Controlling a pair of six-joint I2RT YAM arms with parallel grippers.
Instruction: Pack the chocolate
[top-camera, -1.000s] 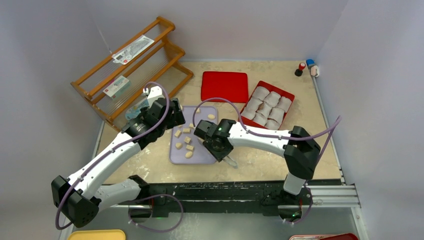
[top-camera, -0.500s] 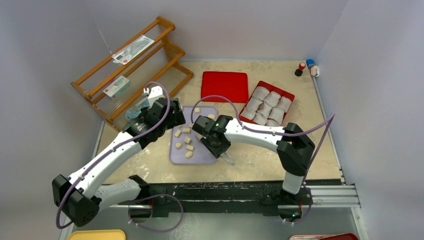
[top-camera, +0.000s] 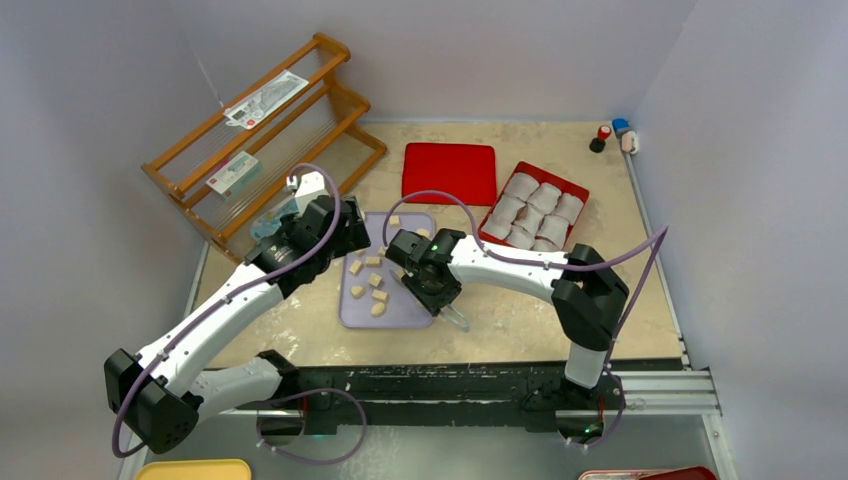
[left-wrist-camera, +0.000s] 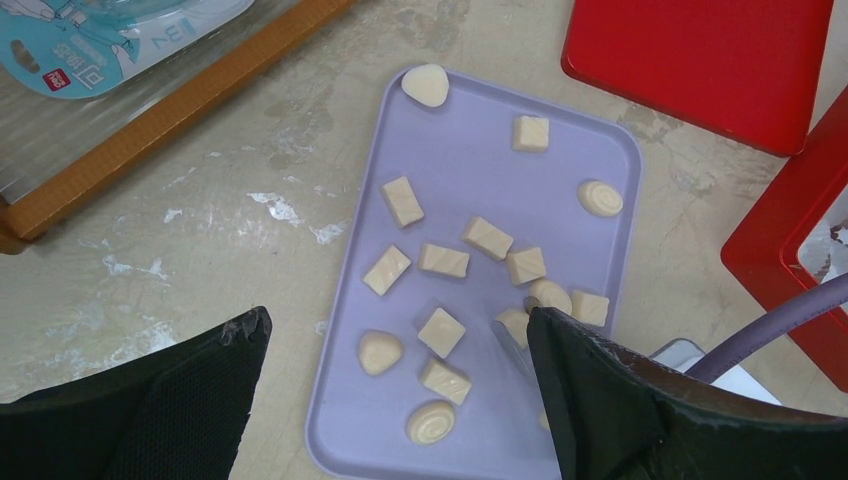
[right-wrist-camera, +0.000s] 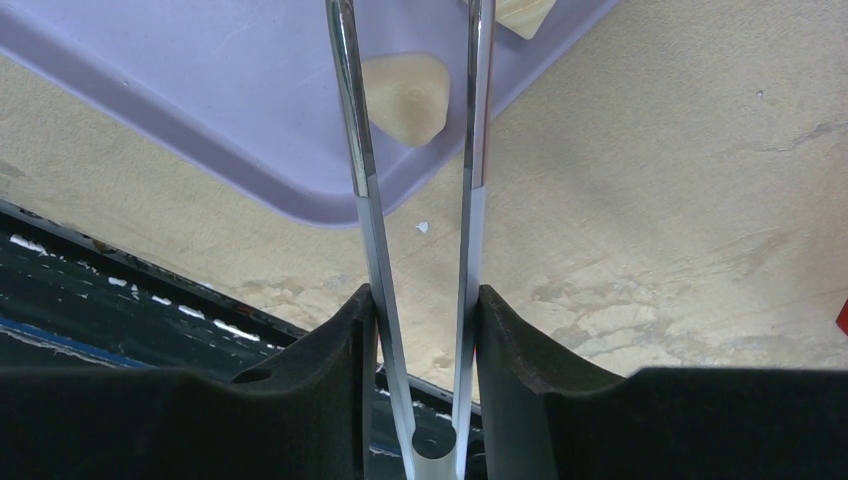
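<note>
— Two arms over the bench (top-camera: 620, 230): how are they posed?
— The left arm (top-camera: 215, 315) slants from the near left out to the lilac tray (left-wrist-camera: 470, 160). Its left fingers (left-wrist-camera: 150, 400) are spread wide above the tray, holding nothing. The right arm (top-camera: 510, 268) bends at its elbow on the right and runs left to the tray's right edge. The right fingers (right-wrist-camera: 300, 390) pinch metal tongs (right-wrist-camera: 352, 150), blades apart.
— And the chocolate (left-wrist-camera: 441, 261)?
— Loose on the tray; one rounded piece shows between the blades
</note>
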